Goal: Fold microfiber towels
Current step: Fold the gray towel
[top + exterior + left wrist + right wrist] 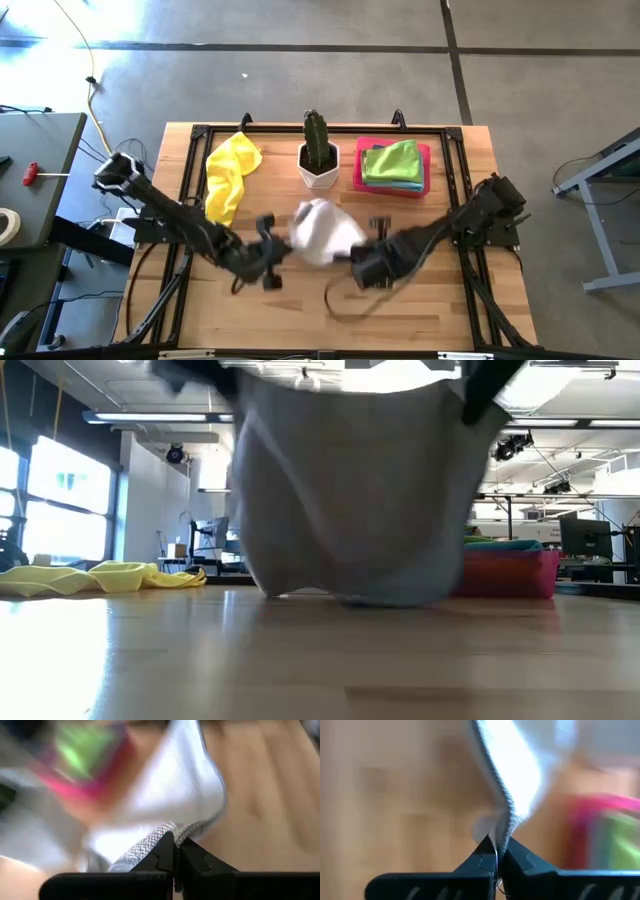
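Observation:
A grey towel (320,232) hangs over the table's middle between my two grippers; the low view shows it (350,490) as a wide sheet, its lower edge (350,598) at the tabletop. My left gripper (277,248) is shut on its left side, my right gripper (358,256) on its right side. A crumpled yellow towel (230,172) lies at the far left. A pink tray (392,170) at the far right carries a lime green towel (392,160) folded over a light blue one. My left gripper pinches the grey towel's hemmed edge (165,831) between its two shut fingers, at a corner or bunched rim. The cloth spreads away beyond the fingertips, lifted above the wood. My right gripper pinches the towel's stitched edge (506,822) between its shut fingers, coming from above and slanting down. The cloth runs away from the fingertips, raised off the table.
A white pot with a green cactus (318,158) stands at the far middle, just behind the hanging towel. A black frame (190,150) runs along the table's rim. Bare wood lies toward the near edge (330,330).

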